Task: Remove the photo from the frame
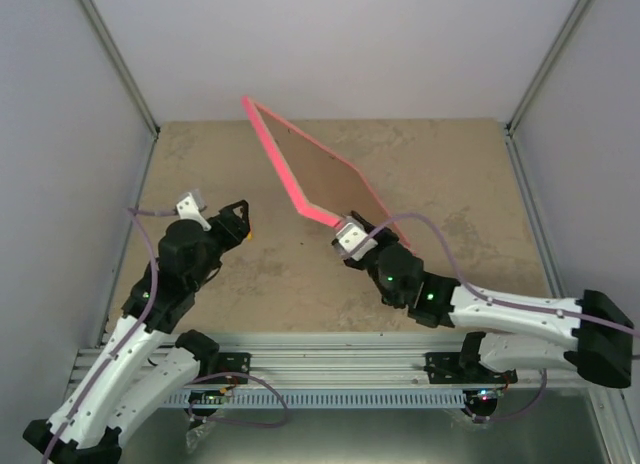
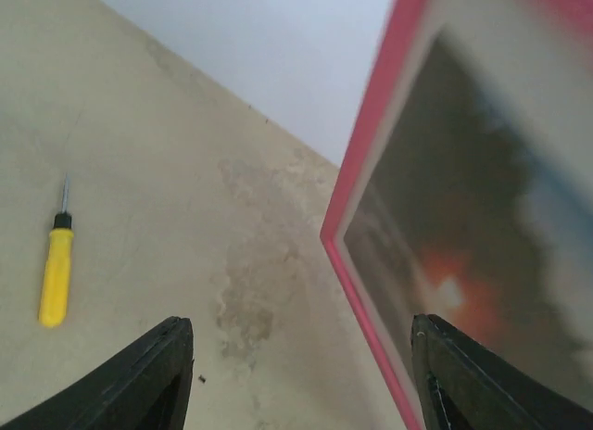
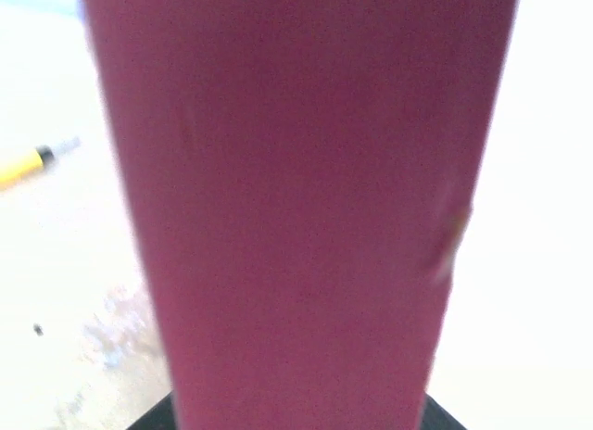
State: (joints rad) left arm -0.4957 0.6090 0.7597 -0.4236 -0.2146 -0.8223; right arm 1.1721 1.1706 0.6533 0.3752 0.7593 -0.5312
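Count: one frame (image 1: 283, 156), one photo (image 2: 463, 235), one yellow screwdriver (image 2: 56, 274), two grippers.
Frame position: lifted off the table (image 1: 460, 184) near its middle, standing on edge and leaning.
Frame long axis: in the top view it runs from the held near corner up and away toward the far left.
Frame facing: brown back panel (image 1: 320, 169) turned up and to the right; picture side turned toward the left arm.
Photo: seated inside the pink border, with its orange glow low in the left wrist view, blurred.
Right gripper (image 1: 345, 227): clamped on the frame's lower near corner.
Left gripper (image 2: 298, 323): jaws apart, nothing between them, just beside the frame's face.
Screwdriver: flat on the table, below the left gripper, tip pointing away.
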